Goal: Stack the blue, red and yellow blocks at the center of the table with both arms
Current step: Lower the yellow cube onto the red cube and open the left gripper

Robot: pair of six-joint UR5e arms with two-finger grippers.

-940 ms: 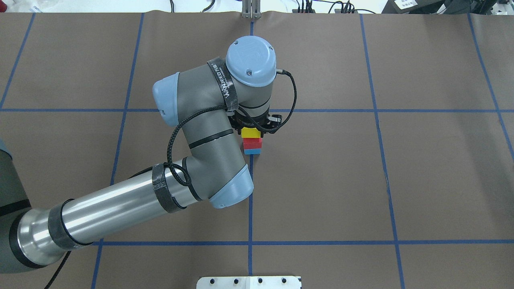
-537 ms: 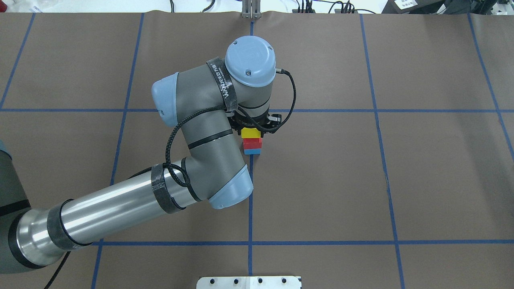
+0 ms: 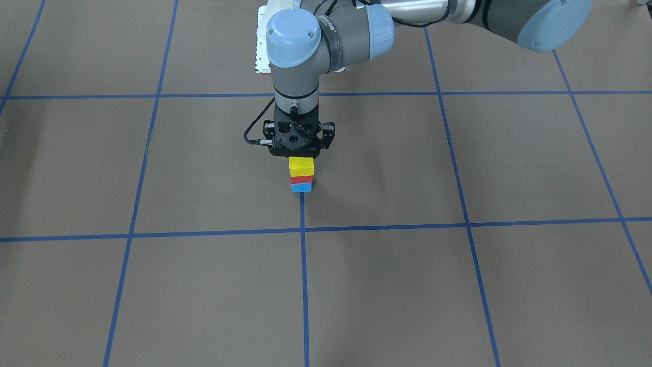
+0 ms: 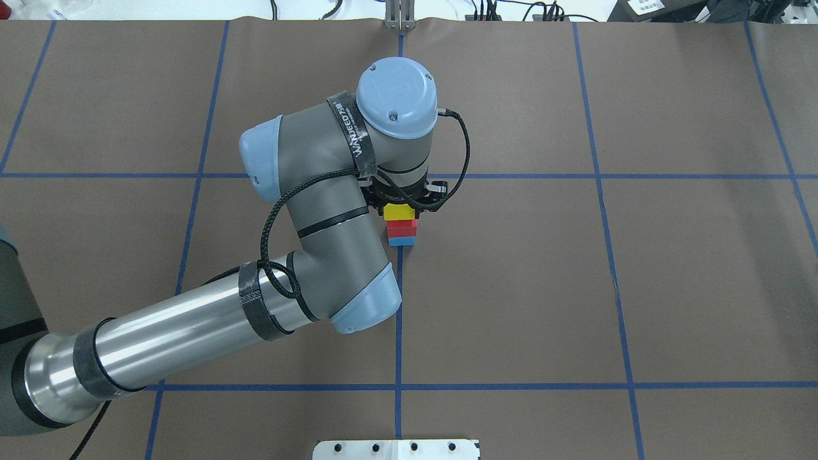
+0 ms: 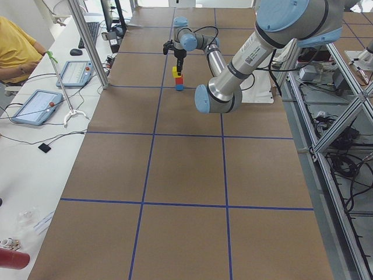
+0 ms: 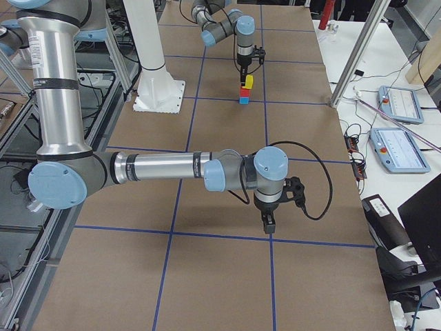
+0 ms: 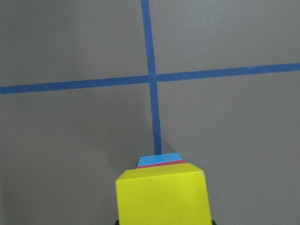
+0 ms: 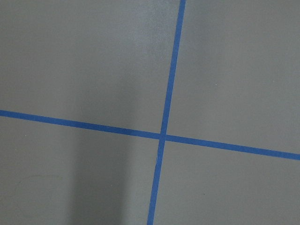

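A blue block (image 4: 401, 241), a red block (image 4: 402, 227) and a yellow block (image 4: 401, 211) stand as one stack on the blue tape line at the table's centre. My left gripper (image 3: 300, 156) hangs straight down over the stack, shut on the yellow block (image 3: 301, 165). I cannot tell whether the yellow block presses on the red block (image 3: 301, 179) or hovers just over it. In the left wrist view the yellow block (image 7: 161, 197) fills the bottom, with a blue edge (image 7: 159, 159) past it. My right gripper (image 6: 267, 222) shows only in the exterior right view, over bare table; I cannot tell its state.
Blue tape lines (image 4: 398, 319) cross the brown table cover. A white mounting plate (image 4: 396, 449) sits at the robot's edge. My left arm's elbow (image 4: 358, 306) hangs over the table beside the stack. A side bench with tablets (image 5: 35, 105) and a seated person (image 5: 14, 49) lies beyond the table.
My left arm's wrist and elbow have shifted very slightly to the left in the overhead view. The three blocks have not moved.
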